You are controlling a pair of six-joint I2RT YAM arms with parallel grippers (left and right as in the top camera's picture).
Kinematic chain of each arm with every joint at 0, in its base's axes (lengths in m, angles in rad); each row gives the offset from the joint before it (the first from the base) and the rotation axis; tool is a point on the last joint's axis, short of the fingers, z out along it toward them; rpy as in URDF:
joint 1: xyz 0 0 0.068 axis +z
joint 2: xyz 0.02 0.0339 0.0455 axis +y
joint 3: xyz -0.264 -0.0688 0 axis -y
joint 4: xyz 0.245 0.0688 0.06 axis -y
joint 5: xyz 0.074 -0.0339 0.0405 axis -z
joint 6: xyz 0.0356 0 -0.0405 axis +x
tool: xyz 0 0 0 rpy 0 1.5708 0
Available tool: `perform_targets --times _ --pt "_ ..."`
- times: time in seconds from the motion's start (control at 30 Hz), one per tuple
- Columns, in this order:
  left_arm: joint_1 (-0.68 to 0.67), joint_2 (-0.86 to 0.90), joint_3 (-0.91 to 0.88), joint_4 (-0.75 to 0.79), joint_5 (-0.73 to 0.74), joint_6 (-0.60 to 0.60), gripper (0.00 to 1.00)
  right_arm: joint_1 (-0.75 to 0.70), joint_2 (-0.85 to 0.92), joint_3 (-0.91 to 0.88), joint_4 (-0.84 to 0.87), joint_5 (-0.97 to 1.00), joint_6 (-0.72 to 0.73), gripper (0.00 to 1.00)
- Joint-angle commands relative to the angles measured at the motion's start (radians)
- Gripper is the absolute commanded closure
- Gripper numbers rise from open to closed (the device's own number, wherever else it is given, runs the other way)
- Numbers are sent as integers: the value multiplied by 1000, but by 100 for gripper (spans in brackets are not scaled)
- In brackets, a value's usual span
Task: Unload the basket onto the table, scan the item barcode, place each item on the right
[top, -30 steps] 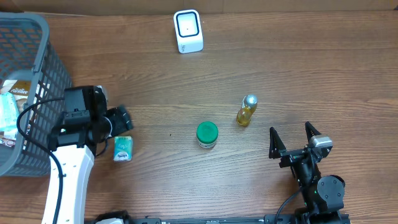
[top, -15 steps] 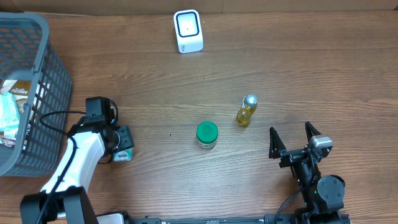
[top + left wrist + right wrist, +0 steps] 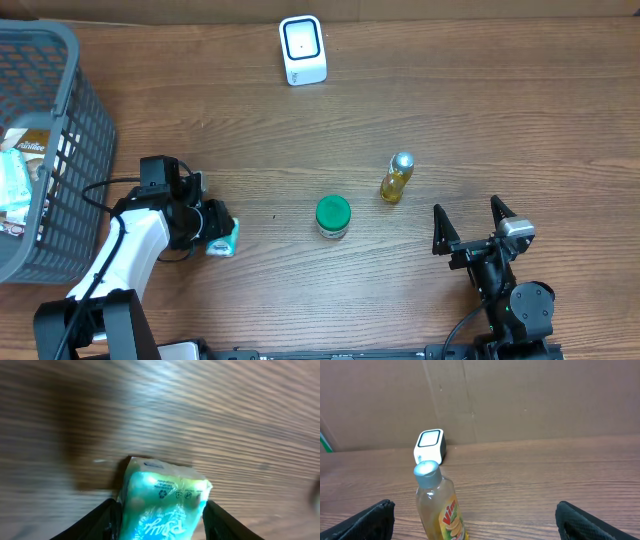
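The item is a small teal tissue packet [image 3: 223, 238] [image 3: 167, 491], at the left of the table. My left gripper [image 3: 212, 230] [image 3: 159, 512] is shut on it, one black finger against each side. In the left wrist view the packet fills the gap between the fingers, its printed face towards the camera, and blurred wood lies beyond it. The white barcode scanner [image 3: 302, 50] [image 3: 429, 445] stands at the far edge of the table. Near the front right, my right gripper [image 3: 467, 208] [image 3: 482, 522] stands open with nothing in it.
A grey basket [image 3: 70, 120] holding more packaged goods stands at the far left. A green-lidded jar [image 3: 333, 216] sits mid-table. A yellow dish-soap bottle [image 3: 396, 178] [image 3: 440, 505] stands upright just ahead of my right gripper. Cardboard [image 3: 520, 400] walls off the back.
My left gripper came down onto the packet and closed on it. Gripper and packet have since shifted a little to the right. The right arm has not moved.
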Motion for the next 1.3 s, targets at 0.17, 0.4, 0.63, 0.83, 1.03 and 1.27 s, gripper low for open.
perform_targets --times 0.17,0.4,0.63,0.83,1.03,1.27 --pt "-65 10 -5 44 177 12 43 2 -10 -10 2 -5 0 0" --pt "-190 10 -4 132 172 -44 44 2 -10 -10 2 -5 0 0" --pt "-217 8 108 6 -2 -54 47 2 -10 -10 2 -5 0 0" --pt "-210 9 269 -169 -342 -55 74 2 -10 -10 2 -5 0 0" --pt "-212 35 246 -159 -419 -137 93 2 -10 -10 2 -5 0 0" --pt "-212 168 226 -200 -423 -136 86 2 -10 -10 2 -5 0 0"
